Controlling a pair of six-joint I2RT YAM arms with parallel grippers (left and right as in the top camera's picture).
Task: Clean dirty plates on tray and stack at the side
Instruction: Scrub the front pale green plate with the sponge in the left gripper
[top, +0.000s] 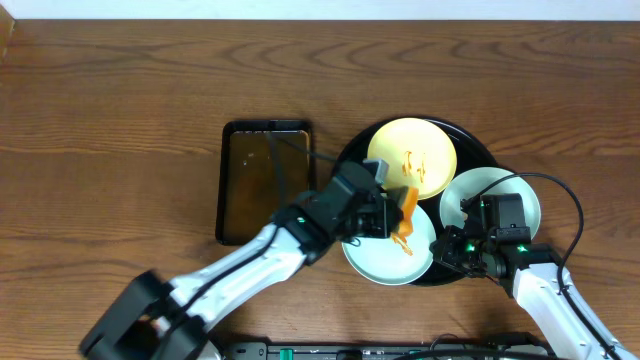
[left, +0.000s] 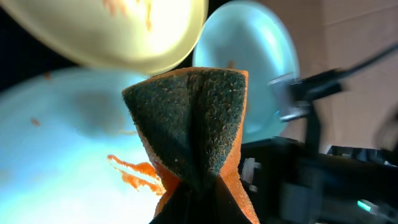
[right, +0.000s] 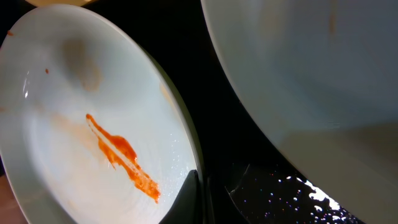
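The round black tray (top: 352, 150) holds three plates. The pale yellow plate (top: 425, 150) at the back has orange smears. One mint-green plate (top: 505, 190) lies at the right. The other mint-green plate (top: 380, 262) lies at the front with an orange-brown smear (top: 403, 244). My left gripper (top: 398, 205) is shut on an orange sponge with a dark green scrub face (left: 193, 124), held just above this front plate (left: 56, 143) near the smear (left: 134, 172). My right gripper (top: 452, 245) is shut on the right rim of the front plate (right: 62, 93), one finger (right: 186, 199) lying on the rim.
A smaller rectangular dark tray (top: 226, 180) with brownish liquid stands left of the round tray. Brown wood-grain tabletop (top: 110, 150) spreads to the left and back. The two arms are close together over the front of the tray.
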